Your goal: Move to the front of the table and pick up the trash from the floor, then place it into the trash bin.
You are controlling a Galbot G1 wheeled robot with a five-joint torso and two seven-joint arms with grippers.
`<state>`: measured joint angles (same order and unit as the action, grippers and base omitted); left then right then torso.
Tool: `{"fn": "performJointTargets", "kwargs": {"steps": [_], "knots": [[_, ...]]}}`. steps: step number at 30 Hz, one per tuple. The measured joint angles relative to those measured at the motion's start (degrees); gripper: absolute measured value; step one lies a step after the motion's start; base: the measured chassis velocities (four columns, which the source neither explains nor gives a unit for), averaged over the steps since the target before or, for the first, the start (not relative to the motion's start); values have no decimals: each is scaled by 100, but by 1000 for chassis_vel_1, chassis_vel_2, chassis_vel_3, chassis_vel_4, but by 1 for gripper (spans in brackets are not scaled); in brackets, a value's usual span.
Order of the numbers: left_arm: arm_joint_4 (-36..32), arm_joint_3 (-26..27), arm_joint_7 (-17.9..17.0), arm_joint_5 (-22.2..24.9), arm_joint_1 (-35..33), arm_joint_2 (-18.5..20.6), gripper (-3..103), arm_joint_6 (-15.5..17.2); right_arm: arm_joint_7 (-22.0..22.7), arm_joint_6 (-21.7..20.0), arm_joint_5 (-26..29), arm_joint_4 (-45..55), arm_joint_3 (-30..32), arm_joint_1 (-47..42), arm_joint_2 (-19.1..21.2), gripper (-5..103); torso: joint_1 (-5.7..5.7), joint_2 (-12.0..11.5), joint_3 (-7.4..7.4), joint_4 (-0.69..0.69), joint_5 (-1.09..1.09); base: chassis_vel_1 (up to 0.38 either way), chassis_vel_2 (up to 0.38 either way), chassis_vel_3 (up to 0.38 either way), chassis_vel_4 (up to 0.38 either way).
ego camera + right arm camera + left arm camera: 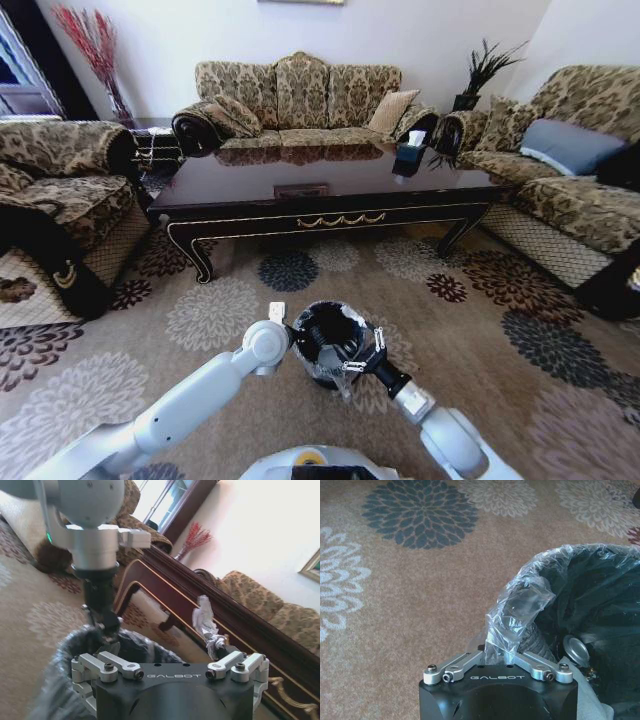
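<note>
- Left gripper (pixel 512 636) clamped together on the near lip of the trash bin (pixel 580 550), with the clear liner bunched between my fingers (pixel 496 640).
- Head view: that left gripper (pixel 297 345) sits at the bin's left rim, my arm coming in from lower left.
- Right gripper (pixel 350 363) hangs over the bin's near-right rim, jaws spread wide in the right wrist view (pixel 162 647).
- Crumpled white tissue scrap (pixel 205 622) clings at one right fingertip (pixel 218 644); I cannot tell whether it is gripped or only stuck there.
- Trash bin (pixel 330 310) stands upright on the floor (pixel 480 330), right in front of my base, mouth open upward.
- Inside the bin: a shiny silver round piece (pixel 577 650) low against the black wall; I cannot tell what it is.
- Carpet to the bin's left is bare and flat (pixel 420 605), so there is open room on that side.
- Table (pixel 320 180) is well beyond the bin, its long front rail facing me, with a wide carpet strip between.
- Table edge (pixel 200 600) runs as a diagonal behind the right gripper.
- Tissue box (pixel 410 150) sits near the table's far right edge.
- Armchair (pixel 60 200) closes off the left side and a sofa (pixel 570 190) the right; another sofa (pixel 300 100) stands behind the table.
</note>
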<state>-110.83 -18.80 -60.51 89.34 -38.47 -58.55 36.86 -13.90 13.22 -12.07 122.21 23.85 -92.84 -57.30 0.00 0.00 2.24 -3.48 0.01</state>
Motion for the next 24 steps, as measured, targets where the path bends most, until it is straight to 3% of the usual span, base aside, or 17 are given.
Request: {"fn": "performJointTargets", "kwargs": {"steps": [2, 3, 4, 5, 6, 9, 13, 14, 15, 16, 17, 18, 19, 20, 24], "knots": [[24, 7, -2, -5, 17, -9, 0, 0, 139, -202, 19, 107, -34, -89, -2, 100, 0, 0, 1, -4, -2, 0, 0, 0, 0], [31, 9, 1, 0, 21, -21, 0, 0, -54, -195, 551, 177, -58, -125, 6, 100, 0, 0, 0, 0, 0, 0, 0, 0, 0], [31, 9, 1, 0, 21, -21, 0, 0, -54, -195, 551, 177, -58, -125, 6, 100, 0, 0, 0, 0, 0, 0, 0, 0, 0], [48, 8, 1, -1, 32, -29, 0, -1, 151, -501, 1053, 372, -239, -285, 19, 100, 0, 0, 0, 0, 1, 0, 0, 0, 0], [76, -13, -2, -5, 54, -33, 0, -1, 353, -647, 965, 406, -243, -319, -29, 100, 0, 0, 0, -5, -2, 0, 0, 0, 0], [130, -118, -7, 16, 127, -87, 0, -1, 519, -556, 566, 215, -151, -209, -157, 100, 0, 0, 0, -1, 1, 0, 0, 0, 0], [132, -171, -25, 34, 159, -112, 0, -2, 541, -512, 361, 196, -30, -121, -152, 100, 0, 0, 0, -1, 1, 0, 0, 0, 0], [145, -195, -38, 34, 185, -134, 0, -4, 324, -7, -319, 117, 202, 8, -168, 100, 0, 0, 0, -4, -3, 0, 0, 0, 0], [145, -195, -38, 34, 185, -134, 0, -4, 324, -7, -319, 117, 202, 8, -168, 100, 0, 0, 0, -4, -3, 0, 0, 0, 0], [162, -212, -41, 33, 201, -158, 0, -8, -91, 262, -286, 45, 314, 129, -149, 100, 0, 0, 0, 0, -3, 0, 0, 0, 0], [178, -227, -41, 35, 218, -178, 0, -9, 32, 58, 135, 81, 249, 125, -64, 100, 0, 0, 0, 0, 3, 0, 0, 0, 0], [210, -261, -47, 33, 260, -205, 0, -9, 201, -158, 133, 156, 261, 75, -52, 100, 0, 0, 1, 2, 2, 0, 0, 0, 0], [239, -291, -48, 41, 313, -236, 0, -5, -125, 43, 22, 142, 388, 13, -74, 100, 0, 0, 1, -5, -3, 0, 0, 0, 0], [250, -314, -41, 61, 349, -259, 0, -5, -387, 195, 121, 124, 416, -52, -67, 100, 0, 0, 1, 0, -2, 0, 0, 0, 0], [276, -360, -41, 66, 415, -261, 0, -6, -202, 118, -195, 191, 361, -234, -173, 100, 0, 0, 0, -6, -2, 0, 0, 0, 0]]}}
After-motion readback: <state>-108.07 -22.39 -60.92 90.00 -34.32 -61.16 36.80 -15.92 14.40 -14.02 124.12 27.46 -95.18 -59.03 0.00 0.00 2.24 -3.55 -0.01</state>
